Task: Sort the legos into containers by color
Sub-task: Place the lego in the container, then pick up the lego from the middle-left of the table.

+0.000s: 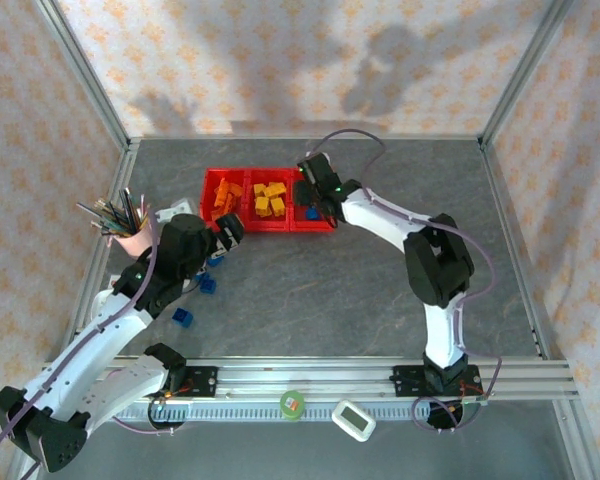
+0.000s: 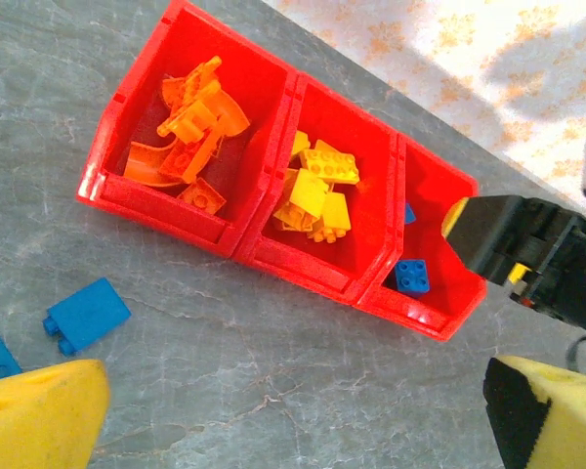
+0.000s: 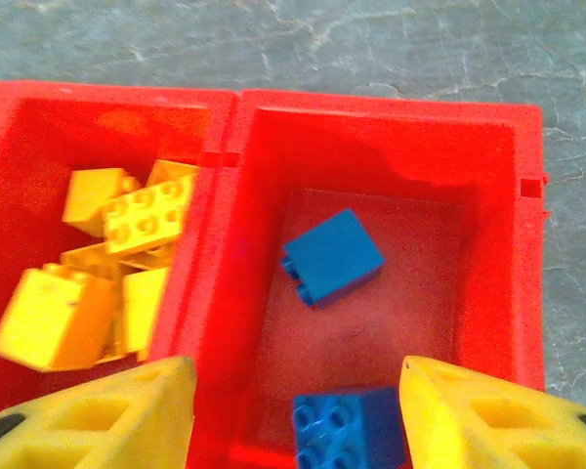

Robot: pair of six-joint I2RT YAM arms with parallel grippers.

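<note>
Grey stone-look table (image 1: 360,290) holds a few loose blue legos (image 1: 183,317) near the left arm (image 1: 110,330); the left gripper (image 2: 293,430) hangs beside them, spread wide and empty. Farther off, the right gripper (image 3: 298,376) stands parted over the right bin of the containers (image 3: 215,244), a blue brick (image 3: 350,430) lying free between its fingers. Lifting off askew, a finger could snag that brick and flick it among the yellow legos (image 3: 142,220).

containers (image 3: 371,109): glossy red plastic | legos (image 3: 332,256): smooth plastic | table (image 1: 330,290): matt, stone-look
</note>
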